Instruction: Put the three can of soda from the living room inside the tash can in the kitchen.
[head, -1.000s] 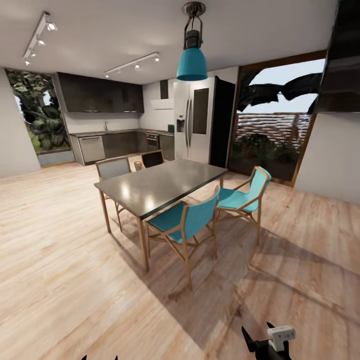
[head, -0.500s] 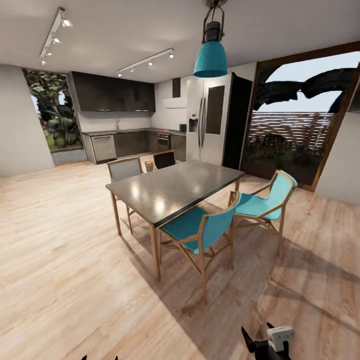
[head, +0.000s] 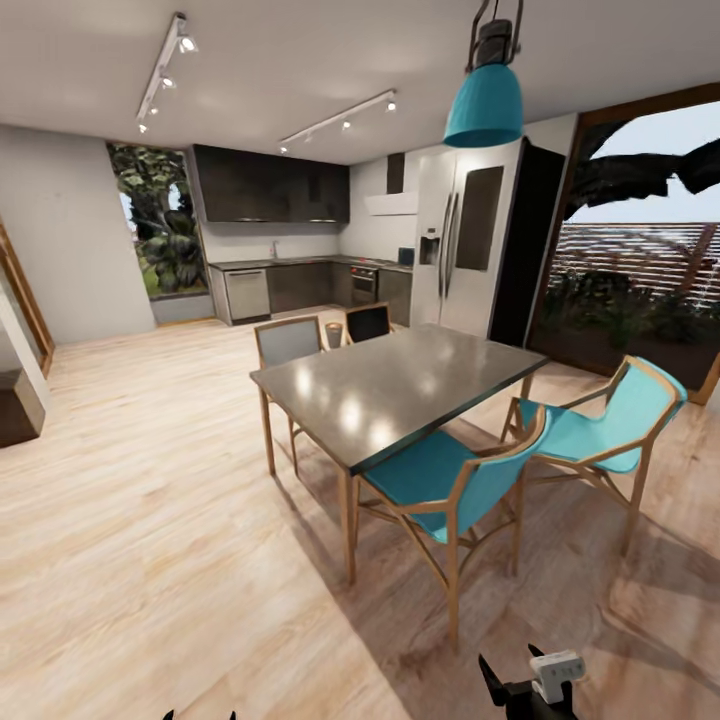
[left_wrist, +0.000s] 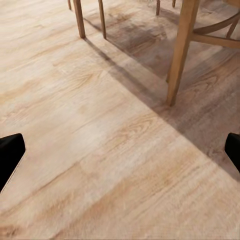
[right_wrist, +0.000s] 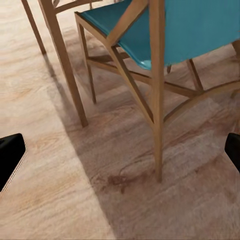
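**Bin far ahead, both jaws empty**

Beyond the dining table (head: 400, 385), well ahead of both my grippers, the trash can (head: 333, 334) stands on the floor before the kitchen (head: 300, 240). Left gripper (left_wrist: 120, 150) and right gripper (right_wrist: 120, 150) gape wide, holding nothing; no soda can shows.

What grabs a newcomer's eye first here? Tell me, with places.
The dark dining table stands mid-room on the light wood floor, with teal chairs along its near side. A teal pendant lamp hangs above it. Behind lies the kitchen, dark cabinets along the back wall, and a tall steel fridge to their right.
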